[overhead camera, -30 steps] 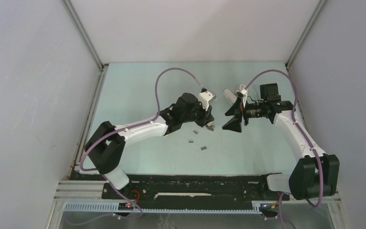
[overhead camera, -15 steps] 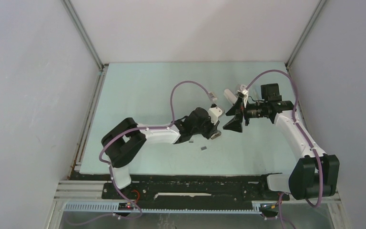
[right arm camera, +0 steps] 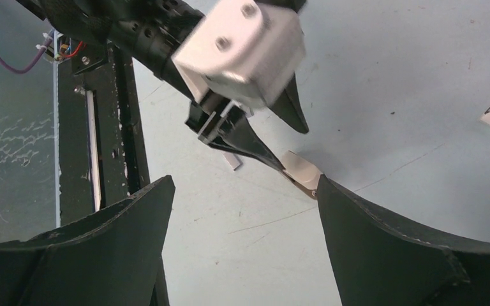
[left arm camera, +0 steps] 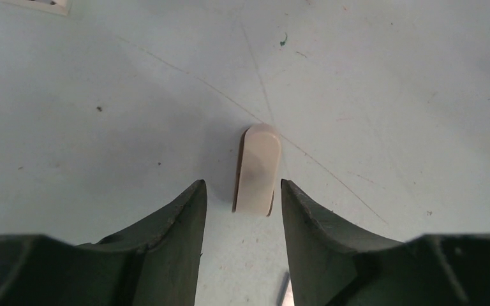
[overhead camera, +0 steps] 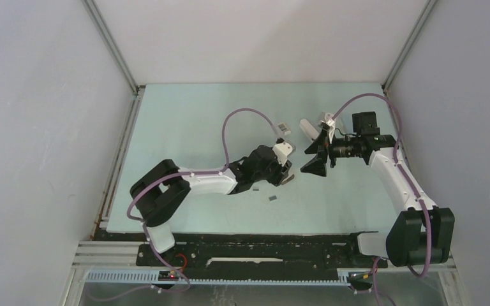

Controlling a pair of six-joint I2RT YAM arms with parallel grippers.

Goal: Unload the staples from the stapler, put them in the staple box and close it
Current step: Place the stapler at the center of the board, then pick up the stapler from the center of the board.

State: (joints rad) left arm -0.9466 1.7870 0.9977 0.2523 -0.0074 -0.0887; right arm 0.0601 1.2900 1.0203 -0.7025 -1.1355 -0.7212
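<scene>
A small cream stapler (left arm camera: 256,169) lies flat on the pale green table. My left gripper (left arm camera: 242,185) is low over it, jaws open, a fingertip on each side of its near end with a gap to both. From the right wrist view the stapler (right arm camera: 301,171) shows just beyond the left fingers (right arm camera: 255,150). Two dark-grey staples (overhead camera: 272,198) lie on the table near the left arm, and one short strip (right arm camera: 231,160) lies by the left fingers. My right gripper (overhead camera: 312,160) hovers just right of the left gripper (overhead camera: 287,178), wide open and empty (right arm camera: 245,180).
A small white box (overhead camera: 283,128) lies behind the left gripper, seen too at the left wrist view's top edge (left arm camera: 38,5). Another white object (overhead camera: 307,127) sits close behind the right gripper. The black base rail (overhead camera: 255,252) runs along the near edge. Walls enclose three sides.
The left arm came down to the table with the stapler, then its jaws opened and let it go. The right arm barely moved.
</scene>
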